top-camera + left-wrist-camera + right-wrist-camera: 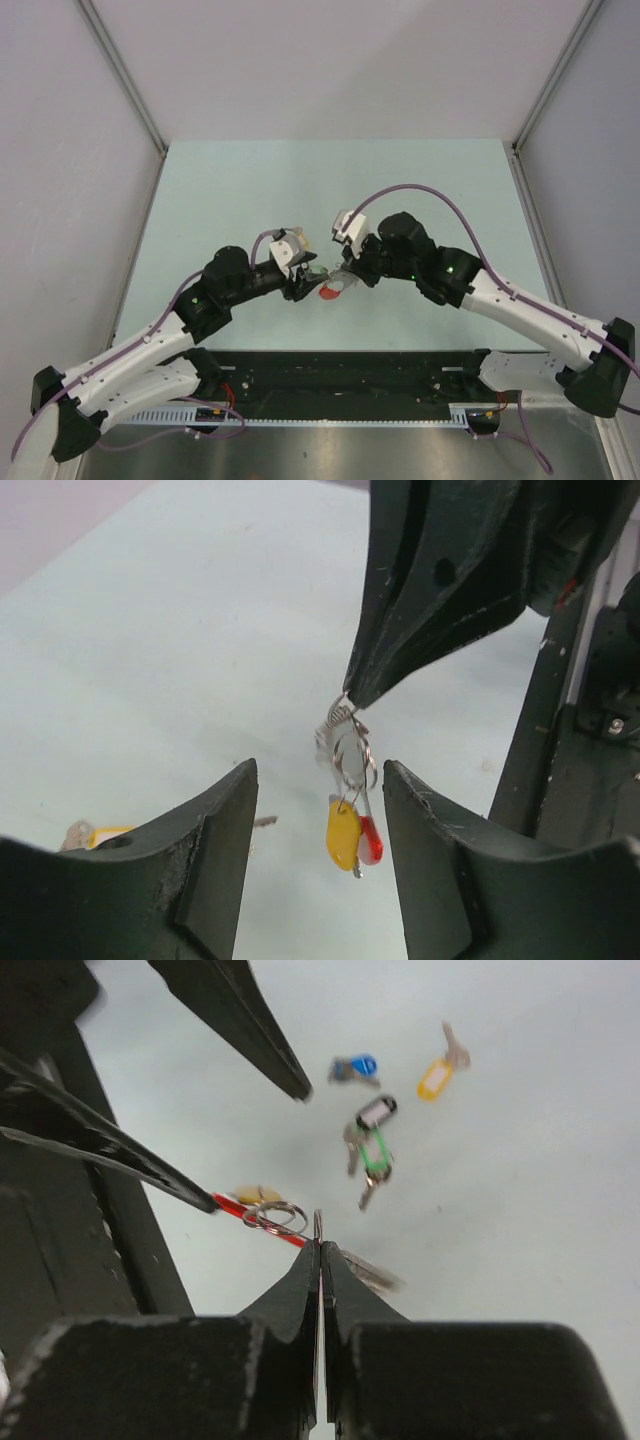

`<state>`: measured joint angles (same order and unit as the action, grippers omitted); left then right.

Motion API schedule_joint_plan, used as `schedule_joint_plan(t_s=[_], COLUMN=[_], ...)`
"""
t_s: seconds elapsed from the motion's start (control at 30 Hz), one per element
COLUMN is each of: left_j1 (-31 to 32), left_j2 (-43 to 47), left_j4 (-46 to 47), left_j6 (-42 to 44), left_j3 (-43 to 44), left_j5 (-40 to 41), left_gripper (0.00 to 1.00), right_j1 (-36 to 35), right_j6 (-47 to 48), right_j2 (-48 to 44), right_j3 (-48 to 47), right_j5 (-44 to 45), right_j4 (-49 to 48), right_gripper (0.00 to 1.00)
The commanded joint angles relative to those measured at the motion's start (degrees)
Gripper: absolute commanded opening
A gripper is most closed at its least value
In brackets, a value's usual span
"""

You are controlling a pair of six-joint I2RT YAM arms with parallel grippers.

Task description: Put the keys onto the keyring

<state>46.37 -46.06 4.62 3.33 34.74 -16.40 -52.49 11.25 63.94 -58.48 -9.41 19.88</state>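
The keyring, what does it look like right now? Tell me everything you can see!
The keyring hangs in the air above the table, pinched at its top by the shut right gripper. It has a silvery coiled metal part and thin metal loops. Two keys, one with a yellow tag and one with a red tag, dangle from it. The open left gripper stands around it, one finger on each side; whether a finger touches it I cannot tell.
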Motion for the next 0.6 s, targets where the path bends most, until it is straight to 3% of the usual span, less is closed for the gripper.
schedule_joint_plan(t_s=[0.0,0.03,0.2,0.4,0.57], left_j1=[0.3,0.3,0.3,0.3,0.3], left_j2=[0.45,0.54,1.76,2.03,0.37], left_j4=[-8.23,-8.05,-5.25,4.76,18.65], left_j6=[3.61,3.35,-0.78,-6.49,-11.06], left_j3=[3.32,2.97,-0.63,-6.61,-12.49], left_j5=[2.87,3.04,2.08,-1.61,-5.12], left_gripper=[0.59,0.59,0.59,0.59,0.55], right_j1=[0.37,0.46,2.3,2.22,1.87], right_j6=[5.54,4.85,8.87,13.27,15.03], right_j2=[5.83,8.71,14.45,14.9,14.37], right_j3=[-9.53,-11.38,-15.78,-15.44,-15.26], right_j5=[6.18,7.29,-3.67,-10.8,-12.04], right_j4=[19.22,22.54,30.64,29.61,29.16], right_gripper=[0.0,0.0,0.0,0.0,0.0])
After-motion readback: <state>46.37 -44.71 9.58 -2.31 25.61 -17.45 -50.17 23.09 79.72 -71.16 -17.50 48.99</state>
